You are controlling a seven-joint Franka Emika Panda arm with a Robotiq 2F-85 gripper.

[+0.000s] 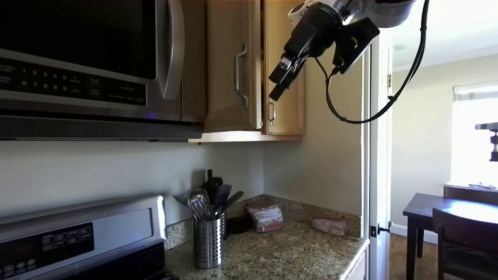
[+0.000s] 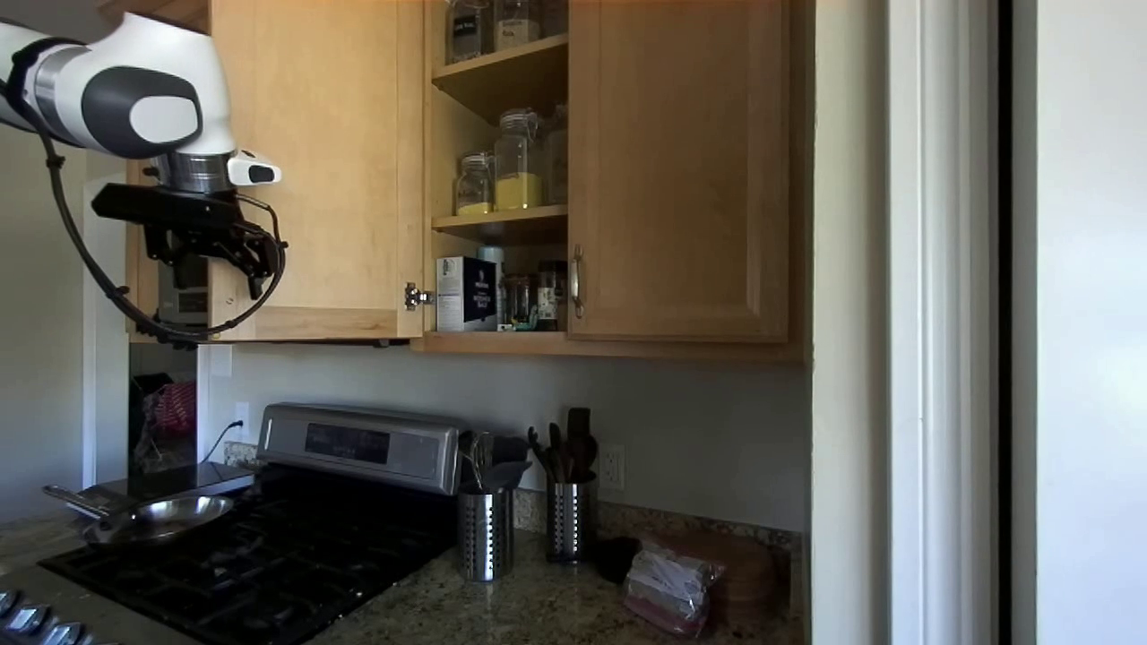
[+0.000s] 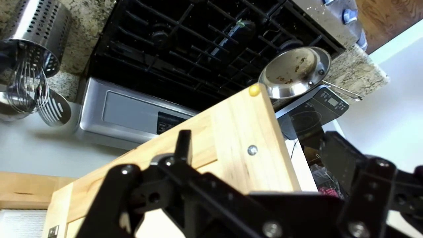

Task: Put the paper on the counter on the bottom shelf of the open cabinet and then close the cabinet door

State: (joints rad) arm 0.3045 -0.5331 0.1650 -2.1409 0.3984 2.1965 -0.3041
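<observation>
Finding the gripper [image 3: 259, 145] with fingers [image 3: 184, 145] spread wide in the wrist view. Noting only there brown stains [image 3: 285, 80] inside the pan [image 3: 290, 61]. Seeing a pale scrap [image 3: 240, 23] on the stove [image 3: 185, 49], unconfirmed as the paper; cannot tell the paper's position. Logging, in an exterior view alone, the handle [image 1: 236, 74] on the open door [image 1: 221, 74]. Likewise logging, in an exterior view alone, jars [image 2: 518, 157] on upper shelves [image 2: 500, 229] of the cabinet [image 2: 446, 134]. Recording the packet [image 1: 268, 216] on the counter [image 1: 268, 249] in both exterior views.
</observation>
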